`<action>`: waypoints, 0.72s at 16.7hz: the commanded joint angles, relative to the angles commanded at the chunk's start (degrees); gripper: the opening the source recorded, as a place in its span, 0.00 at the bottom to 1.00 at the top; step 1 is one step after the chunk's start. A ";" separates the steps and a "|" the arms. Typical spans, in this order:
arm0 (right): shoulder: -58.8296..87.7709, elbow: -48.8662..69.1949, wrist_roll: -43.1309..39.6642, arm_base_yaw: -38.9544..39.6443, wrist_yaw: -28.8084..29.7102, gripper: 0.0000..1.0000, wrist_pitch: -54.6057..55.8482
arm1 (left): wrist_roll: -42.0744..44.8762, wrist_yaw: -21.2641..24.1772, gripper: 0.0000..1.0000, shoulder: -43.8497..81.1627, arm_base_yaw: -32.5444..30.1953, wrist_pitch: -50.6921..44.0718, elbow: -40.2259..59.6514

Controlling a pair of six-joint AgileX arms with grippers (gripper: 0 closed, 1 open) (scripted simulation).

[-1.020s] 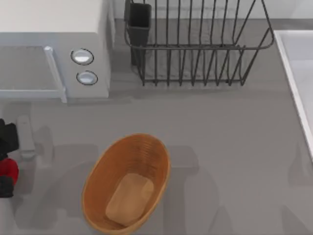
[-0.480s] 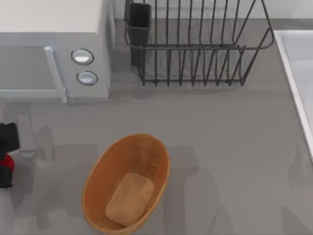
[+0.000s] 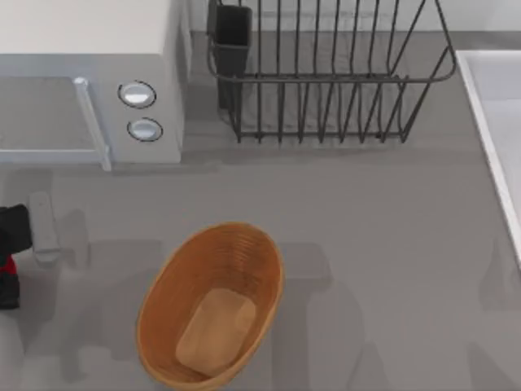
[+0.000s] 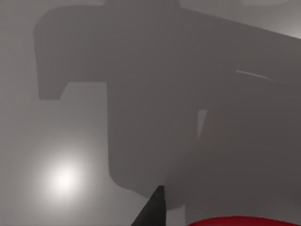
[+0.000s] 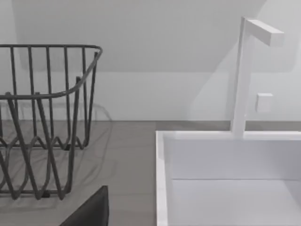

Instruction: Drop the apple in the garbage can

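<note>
Apple [image 3: 6,266], glossy red sliver, clasped in left gripper [image 3: 10,259] at table's left edge.

The apple [image 3: 6,266] is a glossy red fruit, seen as a small red sliver at the tabletop's left edge, between black gripper parts. The garbage can [image 3: 213,303], an oval orange-brown ribbed wicker basket with a lighter tan flat base, stands upright and empty near the tabletop's front edge, left of centre, well apart from the apple.
</note>
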 joint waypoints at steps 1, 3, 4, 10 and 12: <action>0.00 0.00 0.00 0.00 0.00 1.00 0.00 | 0.00 0.00 0.00 0.00 0.00 0.00 0.00; 0.00 0.00 0.00 0.00 0.00 1.00 0.00 | 0.21 -0.31 0.00 -0.71 0.17 0.16 0.50; 0.00 0.00 0.00 0.00 0.00 1.00 0.00 | 0.23 -0.31 0.00 -0.74 0.17 0.02 0.63; 0.00 0.00 0.00 0.00 0.00 1.00 0.00 | 0.66 -0.18 0.00 -3.82 -0.01 -13.53 10.42; 0.00 0.00 0.00 0.00 0.00 1.00 0.00 | 0.50 -0.19 0.00 -5.71 -0.03 -21.75 15.13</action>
